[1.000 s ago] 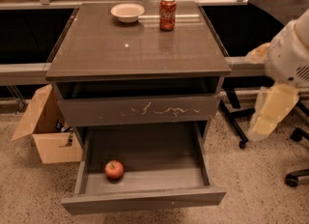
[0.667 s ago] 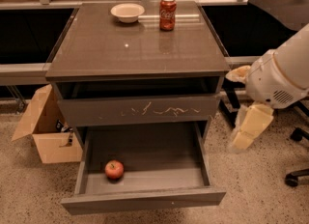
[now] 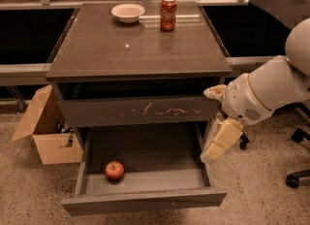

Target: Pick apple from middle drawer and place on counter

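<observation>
The apple (image 3: 115,170) is small, red and round and lies in the front left of the open middle drawer (image 3: 145,202), which is pulled far out at the bottom of the cabinet. The glossy counter (image 3: 135,49) tops the cabinet. My gripper (image 3: 216,117) hangs at the right side of the cabinet, just outside the drawer's right wall. It is open and empty, with one cream finger (image 3: 213,91) up by the scratched drawer front and the other pointing down-left. It is well to the right of the apple.
A white bowl (image 3: 128,12) and a red soda can (image 3: 168,13) stand at the back of the counter. The drawer front with whitish scratches (image 3: 140,110) is shut above the open drawer. A cardboard box (image 3: 46,129) stands at the left, and chair bases (image 3: 295,176) at the right.
My arm has swung left and down, bringing the gripper from well right of the cabinet up to the drawer's right side. The apple has not moved.
</observation>
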Robot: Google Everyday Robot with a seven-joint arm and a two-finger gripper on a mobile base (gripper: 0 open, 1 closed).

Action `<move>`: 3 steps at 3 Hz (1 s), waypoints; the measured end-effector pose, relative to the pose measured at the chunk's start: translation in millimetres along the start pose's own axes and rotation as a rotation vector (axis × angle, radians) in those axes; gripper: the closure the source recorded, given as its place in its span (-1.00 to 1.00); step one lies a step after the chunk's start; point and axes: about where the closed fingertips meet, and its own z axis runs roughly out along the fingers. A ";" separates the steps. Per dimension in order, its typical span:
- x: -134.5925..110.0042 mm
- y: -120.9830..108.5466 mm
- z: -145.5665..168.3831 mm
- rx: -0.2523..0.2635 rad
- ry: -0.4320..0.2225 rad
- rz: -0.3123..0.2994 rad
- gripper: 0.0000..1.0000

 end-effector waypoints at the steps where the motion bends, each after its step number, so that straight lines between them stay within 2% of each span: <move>1: 0.8 -0.1 11.0 -0.030 -0.024 -0.005 -1.00; 3: 7.6 3.6 117.9 -0.202 -0.191 -0.103 -1.00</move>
